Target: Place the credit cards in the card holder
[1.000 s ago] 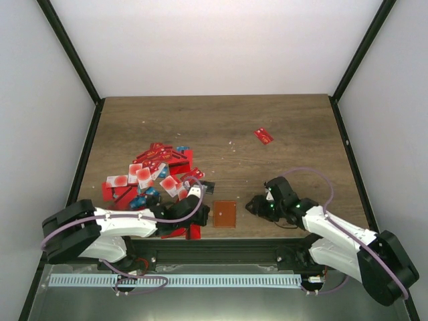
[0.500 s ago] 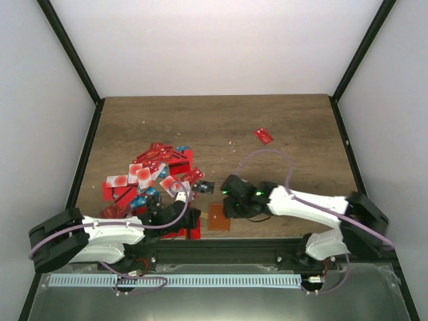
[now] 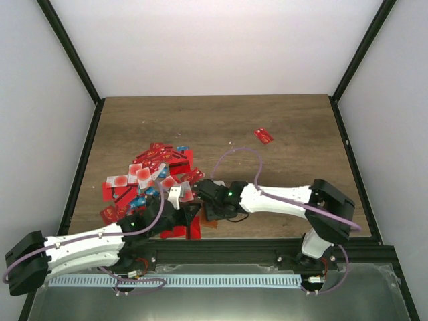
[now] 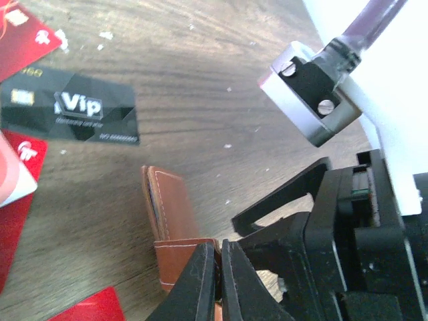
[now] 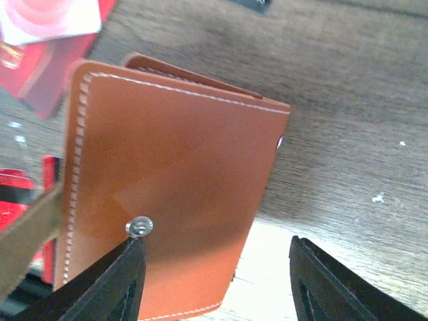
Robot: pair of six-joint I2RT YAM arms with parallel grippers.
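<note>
Top external: fixed high behind the arm bases, angled down and forward, distant, taking in the whole dark wood-grain table (image 3: 287, 120). Left wrist: rides the left gripper (image 4: 217, 246), low over the tabletop, very close, looking along its fingers toward the small flat orange-brown stitched leather card holder (image 4: 170, 214) and a black plastic card lettered "Vip" (image 4: 70, 110). Right wrist: rides the right gripper (image 5: 217, 244), looking steeply down, closest of all, holder filling most of the view. Shared: holder in all three; black card in left wrist and, just its edge, right wrist.
</note>
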